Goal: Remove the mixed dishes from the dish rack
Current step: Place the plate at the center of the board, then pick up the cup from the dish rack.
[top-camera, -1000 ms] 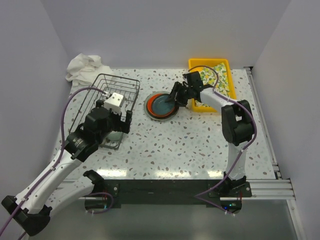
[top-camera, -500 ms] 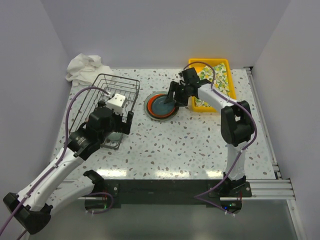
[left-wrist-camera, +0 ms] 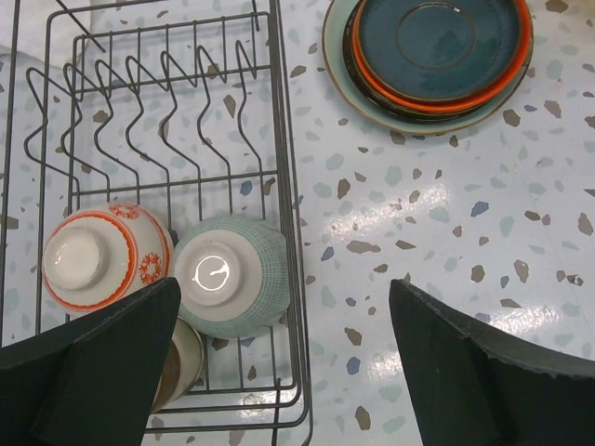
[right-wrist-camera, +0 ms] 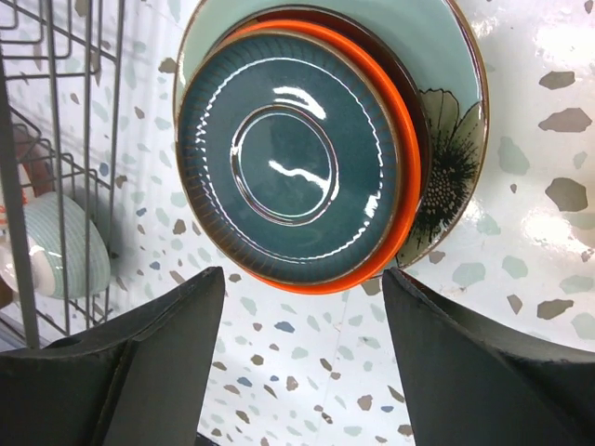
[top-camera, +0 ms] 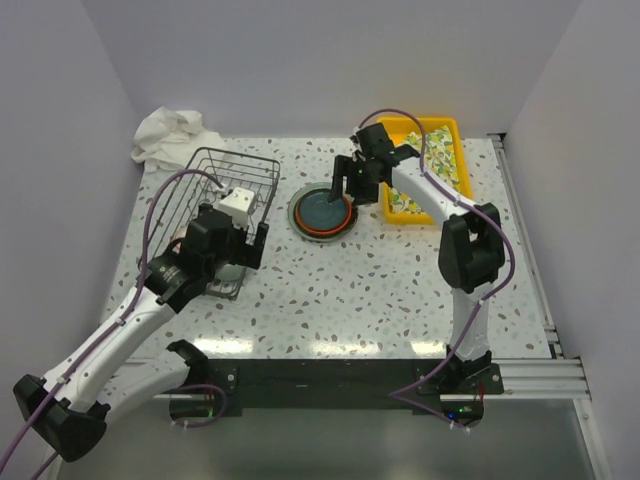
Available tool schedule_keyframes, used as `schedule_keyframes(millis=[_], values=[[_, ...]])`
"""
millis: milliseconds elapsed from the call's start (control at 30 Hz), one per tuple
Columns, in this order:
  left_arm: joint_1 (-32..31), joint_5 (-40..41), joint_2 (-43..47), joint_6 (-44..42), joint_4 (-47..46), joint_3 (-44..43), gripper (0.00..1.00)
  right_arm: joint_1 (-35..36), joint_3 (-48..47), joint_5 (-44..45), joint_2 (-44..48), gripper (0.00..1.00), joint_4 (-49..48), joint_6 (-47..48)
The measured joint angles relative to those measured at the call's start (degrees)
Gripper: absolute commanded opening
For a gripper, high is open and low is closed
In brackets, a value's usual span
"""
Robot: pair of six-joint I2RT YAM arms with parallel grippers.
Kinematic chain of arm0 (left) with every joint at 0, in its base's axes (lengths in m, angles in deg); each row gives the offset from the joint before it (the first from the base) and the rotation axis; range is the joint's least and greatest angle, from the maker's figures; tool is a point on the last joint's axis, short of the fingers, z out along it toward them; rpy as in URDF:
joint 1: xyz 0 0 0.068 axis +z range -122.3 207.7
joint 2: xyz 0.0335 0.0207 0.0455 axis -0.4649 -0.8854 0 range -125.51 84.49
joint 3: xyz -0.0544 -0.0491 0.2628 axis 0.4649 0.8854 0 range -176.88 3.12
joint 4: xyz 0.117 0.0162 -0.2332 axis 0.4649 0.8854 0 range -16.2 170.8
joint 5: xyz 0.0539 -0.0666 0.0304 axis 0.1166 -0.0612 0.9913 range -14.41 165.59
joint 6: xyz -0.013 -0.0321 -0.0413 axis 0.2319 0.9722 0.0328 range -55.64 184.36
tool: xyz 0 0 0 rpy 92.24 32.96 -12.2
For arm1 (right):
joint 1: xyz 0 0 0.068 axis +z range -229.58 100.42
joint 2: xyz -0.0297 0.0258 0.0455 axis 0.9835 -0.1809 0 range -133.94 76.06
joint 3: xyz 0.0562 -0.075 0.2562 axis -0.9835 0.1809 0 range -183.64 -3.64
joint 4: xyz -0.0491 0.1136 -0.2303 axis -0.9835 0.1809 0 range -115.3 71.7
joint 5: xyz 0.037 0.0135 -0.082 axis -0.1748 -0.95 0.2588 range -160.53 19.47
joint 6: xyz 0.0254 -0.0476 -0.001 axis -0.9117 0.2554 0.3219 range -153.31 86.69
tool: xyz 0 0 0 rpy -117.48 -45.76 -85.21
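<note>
Left jaws hang wide open, empty, over the dish rack point(left-wrist-camera: 279, 139) — lower straight onto the upturned green-striped bowl point(left-wrist-camera: 228, 274), clear of the red-white bowl point(left-wrist-camera: 98, 255) beside it. Right jaws, open and empty, hover above the stacked plates point(right-wrist-camera: 288, 153) on the bench point(left-wrist-camera: 446, 214).

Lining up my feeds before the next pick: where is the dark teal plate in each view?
Top external: dark teal plate at centre, just right of the dish rack.
Left wrist: plate in the upper right corner; rack fills the left.
Right wrist: plate at centre; rack wires at the left edge.
Shared landmark: the dish rack, left of the plate in every view.
</note>
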Motion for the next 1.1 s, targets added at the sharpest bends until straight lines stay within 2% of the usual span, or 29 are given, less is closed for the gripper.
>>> schedule_keyframes(millis=[167, 333, 667, 900, 1100], values=[[1.7, 0.6, -2.5, 0.9, 1.6, 0.0, 1.00, 0.0, 0.8, 0.2, 0.7, 0.86, 1.3, 1.7], [5.6, 1.0, -4.4, 2.0, 3.1, -0.3, 1.00, 0.0, 7.0, 0.8, 7.1, 0.98, 1.1, 3.3], [16.3, 2.3, -11.3, 6.0, 6.3, -2.2, 1.00, 0.0, 22.1, 1.0, 26.9, 0.98, -3.4, 4.7], [20.0, 7.8, -12.5, 10.7, 9.9, -2.4, 1.00, 0.0, 33.7, -0.3, 33.3, 0.98, -6.5, 4.0], [21.9, 10.6, -16.5, 12.9, 12.4, -2.5, 1.00, 0.0, 38.0, -0.4, 37.2, 0.98, -8.0, 4.0]])
